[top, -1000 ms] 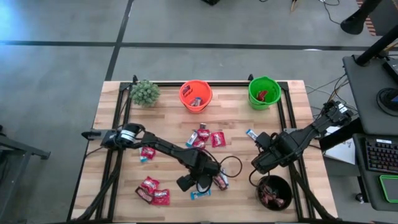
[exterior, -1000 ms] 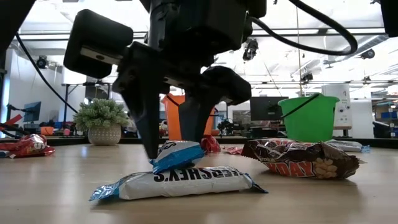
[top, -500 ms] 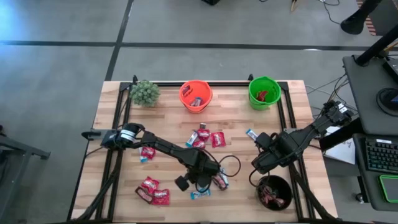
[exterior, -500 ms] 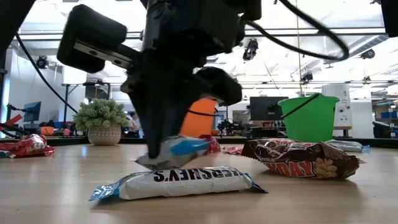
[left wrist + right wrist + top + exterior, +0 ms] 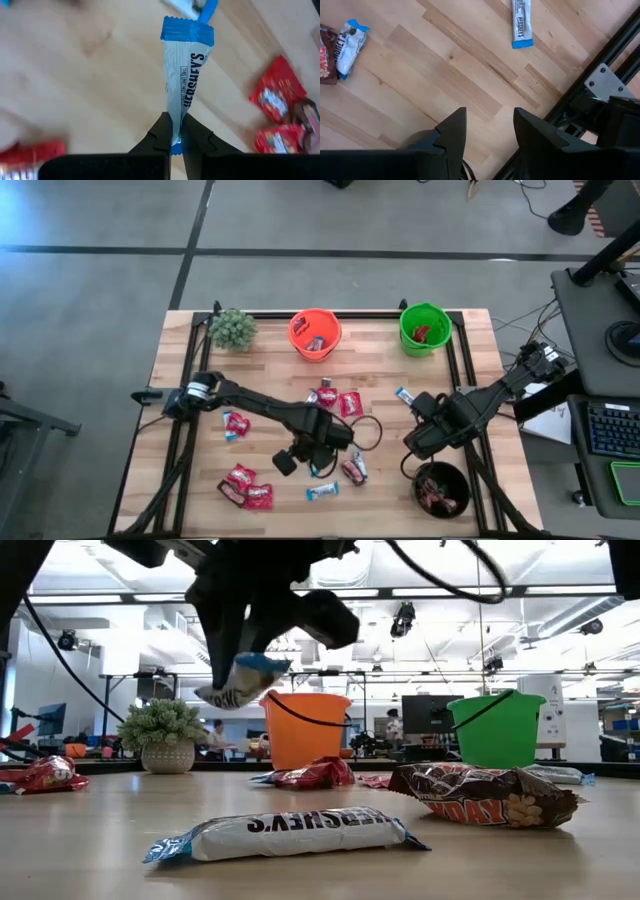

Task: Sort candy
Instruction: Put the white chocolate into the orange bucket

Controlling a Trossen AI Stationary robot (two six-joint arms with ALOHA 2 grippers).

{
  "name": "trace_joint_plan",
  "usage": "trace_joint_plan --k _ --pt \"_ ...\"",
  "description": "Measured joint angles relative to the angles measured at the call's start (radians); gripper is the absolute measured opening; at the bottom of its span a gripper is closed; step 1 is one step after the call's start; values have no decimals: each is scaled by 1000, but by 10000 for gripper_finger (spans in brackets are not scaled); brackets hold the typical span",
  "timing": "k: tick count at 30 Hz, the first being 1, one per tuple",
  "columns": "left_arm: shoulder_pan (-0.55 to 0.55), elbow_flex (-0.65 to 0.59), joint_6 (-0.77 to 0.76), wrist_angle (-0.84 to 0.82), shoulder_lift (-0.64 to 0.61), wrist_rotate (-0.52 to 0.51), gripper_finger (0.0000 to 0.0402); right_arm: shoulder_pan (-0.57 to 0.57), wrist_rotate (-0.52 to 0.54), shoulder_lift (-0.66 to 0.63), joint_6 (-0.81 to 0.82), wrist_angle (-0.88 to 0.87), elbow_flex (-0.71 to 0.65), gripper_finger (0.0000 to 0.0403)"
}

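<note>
Left tool pinching silver Hershey's bar, blue crimped ends

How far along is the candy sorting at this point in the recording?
Partly done. The orange bucket, green bucket and black bowl each hold candy. In hand: the left gripper is shut on a blue-and-white bar, lifted off the table. The right gripper waits open. Left: red packets, another blue-and-white bar and others.

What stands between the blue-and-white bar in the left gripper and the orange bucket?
Nothing visible blocks it. The left gripper holds the blue-and-white bar above the table; only flat red packets and another blue-and-white bar lie between it and the orange bucket.
</note>
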Motion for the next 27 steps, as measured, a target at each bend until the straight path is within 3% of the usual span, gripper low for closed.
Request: trace_joint_plan --k 6,18,27 --pt "60 -7 1 -59 -65 -106 0 0 1 0 56 1 0 155" --pt "210 -8 41 -63 -267 -142 0 0 6 0 185 0 0 155" --pt "390 -8 65 -56 -421 -179 0 0 104 0 284 2 -3 155"
